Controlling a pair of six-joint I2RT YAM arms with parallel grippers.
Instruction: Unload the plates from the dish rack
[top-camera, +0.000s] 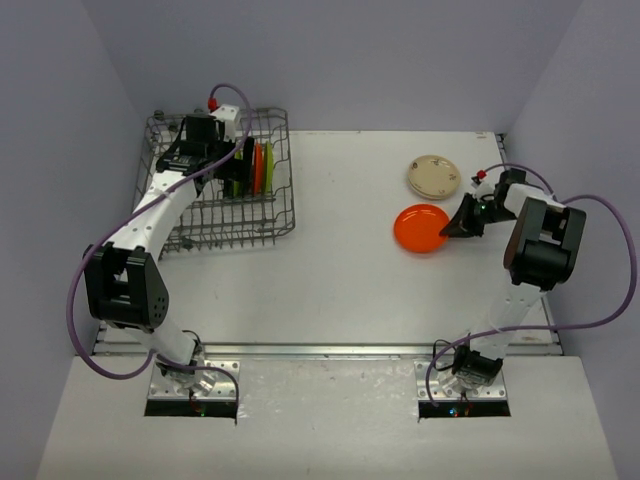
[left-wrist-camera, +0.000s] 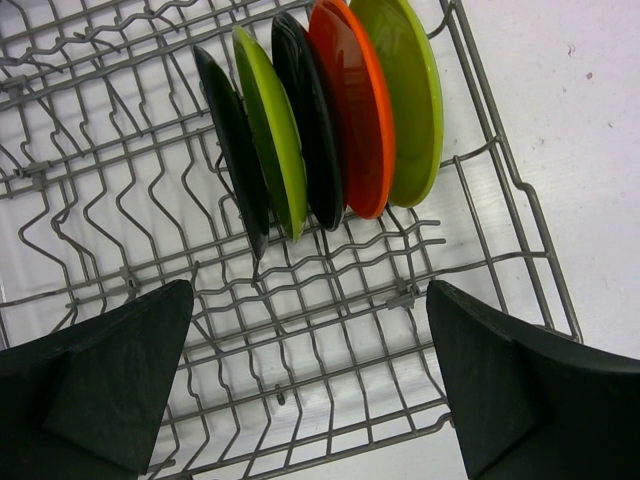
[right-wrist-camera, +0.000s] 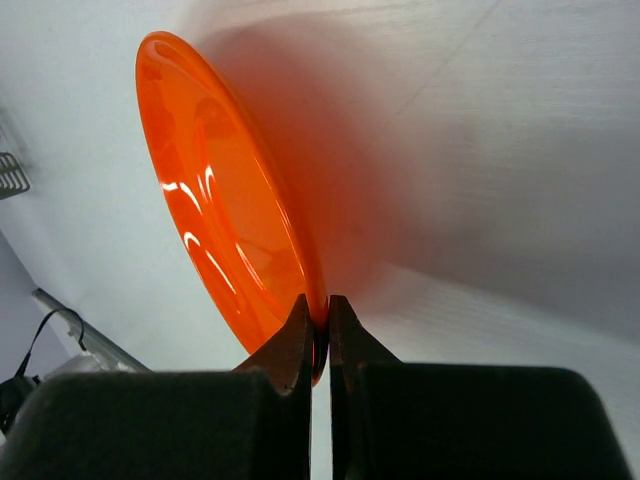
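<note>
Five glossy plates (left-wrist-camera: 305, 120) racked upright, orange plate (right-wrist-camera: 225, 200) gripped

The dish rack (left-wrist-camera: 404, 294) wall crowds the packed plates (left-wrist-camera: 350, 110) on one side; bare tines (left-wrist-camera: 105, 195) lie opposite

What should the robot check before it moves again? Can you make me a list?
1. Right tool pinched on the rim of the round orange plastic plate: ok.
2. That plate lying flat on the white table: cannot tell; the right wrist view shows it tilted.
3. It sits apart from the round cream plate: ok, a narrow gap shows.
4. Left tool open above the grey wire dish rack: ok.
5. Rack emptied: not ok; five upright plates stand in it.
</note>
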